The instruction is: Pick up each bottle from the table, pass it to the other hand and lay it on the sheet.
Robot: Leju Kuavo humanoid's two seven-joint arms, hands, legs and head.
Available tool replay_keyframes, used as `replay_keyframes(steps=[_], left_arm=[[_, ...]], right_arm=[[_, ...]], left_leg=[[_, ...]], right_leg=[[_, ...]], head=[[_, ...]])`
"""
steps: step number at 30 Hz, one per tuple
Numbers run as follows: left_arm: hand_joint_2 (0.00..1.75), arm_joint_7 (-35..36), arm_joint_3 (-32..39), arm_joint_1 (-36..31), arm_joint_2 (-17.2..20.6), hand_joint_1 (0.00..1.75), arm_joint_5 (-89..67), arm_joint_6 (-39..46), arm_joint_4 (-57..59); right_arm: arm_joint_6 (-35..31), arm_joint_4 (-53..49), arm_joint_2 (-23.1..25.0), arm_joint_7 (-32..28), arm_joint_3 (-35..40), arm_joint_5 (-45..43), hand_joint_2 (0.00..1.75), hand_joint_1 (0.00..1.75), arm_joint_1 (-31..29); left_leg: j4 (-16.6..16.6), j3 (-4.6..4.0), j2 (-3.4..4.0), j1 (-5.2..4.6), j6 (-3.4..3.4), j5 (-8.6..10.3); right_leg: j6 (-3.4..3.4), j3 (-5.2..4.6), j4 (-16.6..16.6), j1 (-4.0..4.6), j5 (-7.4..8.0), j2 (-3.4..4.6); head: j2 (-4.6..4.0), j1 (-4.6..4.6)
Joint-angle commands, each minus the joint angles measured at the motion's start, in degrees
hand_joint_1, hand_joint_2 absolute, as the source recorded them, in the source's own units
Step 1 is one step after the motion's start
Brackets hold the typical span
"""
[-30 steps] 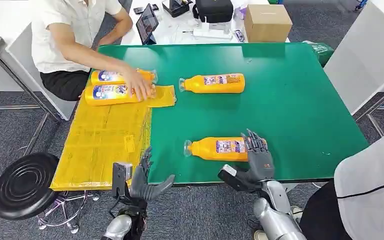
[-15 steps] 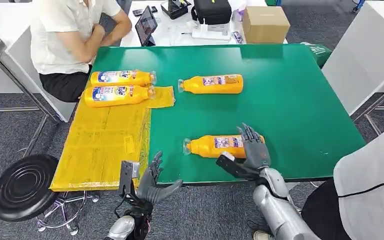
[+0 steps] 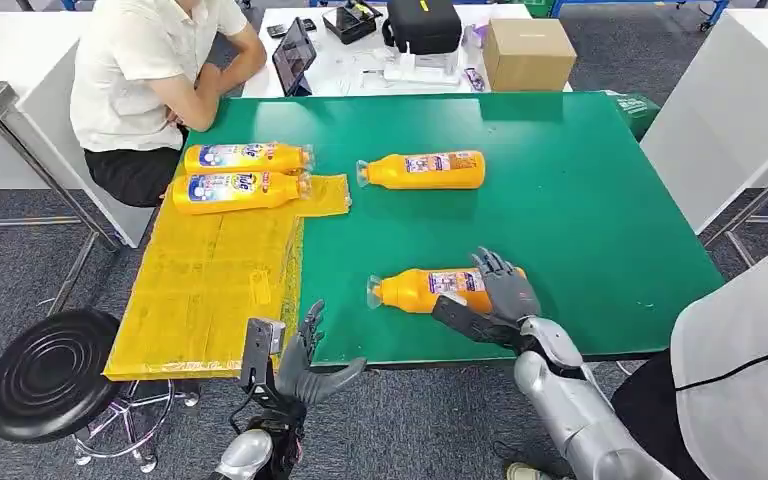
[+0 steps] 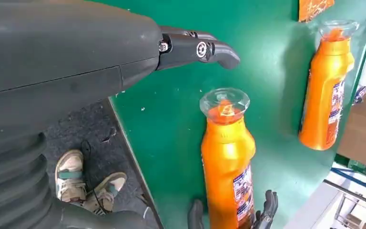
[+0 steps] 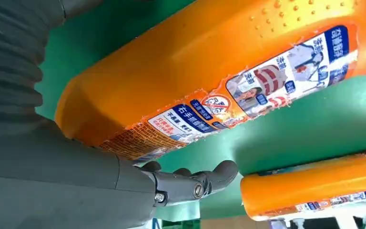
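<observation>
the right hand (image 3: 500, 292) lies over the base end of the near orange plastic bottle (image 3: 430, 289) at lower centre, fingers draped on it, grip not closed; the left hand (image 3: 305, 362) hangs spread and empty off the green table (image 3: 580, 200) edge; two more bottles (image 3: 240, 175) lie on the yellow sheet (image 3: 210, 270) at left; grey carpet, a black stool (image 3: 45, 370) lower left, a seated person (image 3: 150, 70) upper left.

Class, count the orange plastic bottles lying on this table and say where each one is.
4. Two orange plastic bottles lie by the yellow sheet's far end, one mid-table, one under the right hand.
</observation>
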Motion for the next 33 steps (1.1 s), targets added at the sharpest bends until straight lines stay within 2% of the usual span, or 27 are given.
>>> replay_keyframes(steps=[1, 3, 4, 5, 6, 13, 18, 23, 28, 33], left_arm=[[1.75, 0.63, -1.05, -1.26, 1.55, 0.00, -0.93, 0.03, 0.09], [1.75, 0.95, -1.16, -1.15, 1.55, 0.00, -1.28, -0.40, -0.05], [1.75, 0.98, -1.22, -1.16, 1.50, 0.00, -1.33, -0.48, 0.03], [1.75, 0.98, -1.22, -1.19, 1.45, 0.00, -1.32, -0.55, 0.14], [1.75, 0.98, -1.19, -1.25, 1.42, 0.00, -1.31, -0.59, 0.29], [1.75, 0.94, -1.08, -1.56, 1.13, 0.00, -1.47, -0.73, 0.75], [1.75, 0.94, -1.08, -1.56, 1.13, 0.00, -1.47, -0.73, 0.75], [1.75, 0.94, -1.09, -1.55, 1.19, 0.00, -1.49, -0.80, 0.73], [1.75, 0.83, -0.90, -1.36, 1.25, 0.00, -1.48, -0.82, 0.48], [1.75, -0.46, -0.06, -2.31, 0.95, 0.00, -0.43, 0.15, 0.86]], right_arm=[[5.61, 0.61, -2.74, 2.44, 5.23, -0.57, 1.75, 0.00, 0.91], [8.39, -0.79, -4.42, 2.79, 7.28, -1.80, 1.75, 0.00, 0.64], [9.21, -0.95, -5.32, 2.59, 7.74, -2.01, 1.75, 0.23, 0.34], [9.49, -1.32, -5.73, 2.30, 7.90, -2.38, 1.75, 1.64, 0.37], [9.87, -1.56, -6.22, 2.08, 8.04, -2.62, 1.75, 1.75, 0.42], [11.11, -2.77, -7.59, 2.01, 9.56, -4.61, 1.75, 1.75, 1.26], [11.11, -2.77, -7.59, 2.01, 9.56, -4.61, 1.75, 1.75, 1.26], [11.59, -2.68, -7.63, 2.24, 9.84, -5.01, 1.75, 1.75, 1.12], [12.05, -3.44, -8.07, 2.17, 9.50, -7.63, 1.75, 1.75, 1.82], [12.44, -3.67, -7.00, -1.24, 7.55, -13.64, 1.75, 1.75, 2.09]], left_leg=[[-0.02, -0.37, -0.09, 0.08, -0.07, 0.18], [0.00, -0.33, -0.12, 0.07, -0.06, 0.16], [0.02, -0.19, -0.09, 0.03, -0.04, 0.10], [0.00, -0.33, -0.13, 0.05, -0.06, 0.18], [0.00, -0.20, -0.14, 0.05, -0.05, 0.13], [-0.02, -0.35, -0.29, 0.10, -0.06, 0.20], [0.01, -0.13, -0.20, 0.04, -0.04, 0.07], [-0.03, -0.40, -0.27, 0.09, -0.06, 0.21], [-0.01, -0.31, -0.25, 0.07, -0.05, 0.16], [0.01, -0.18, -0.20, 0.05, -0.04, 0.08]], right_leg=[[-0.13, -0.29, -0.08, 0.09, 0.17, -0.16], [-0.12, -0.25, -0.07, 0.08, 0.14, -0.18], [-0.08, -0.14, -0.02, 0.04, 0.07, -0.14], [-0.11, -0.24, -0.07, 0.06, 0.15, -0.20], [-0.08, -0.13, -0.07, 0.06, 0.09, -0.19], [-0.13, -0.19, -0.17, 0.11, 0.15, -0.33], [-0.07, -0.05, -0.08, 0.05, 0.03, -0.17], [-0.13, -0.27, -0.17, 0.10, 0.17, -0.27], [-0.10, -0.18, -0.15, 0.08, 0.12, -0.24], [-0.07, -0.10, -0.08, 0.06, 0.04, -0.16]], head=[[0.00, 0.00], [0.00, 0.00], [0.00, 0.02], [0.00, 0.00], [0.00, 0.02], [0.00, 0.00], [0.00, 0.00], [0.00, 0.00], [0.00, 0.00], [0.00, 0.00]])
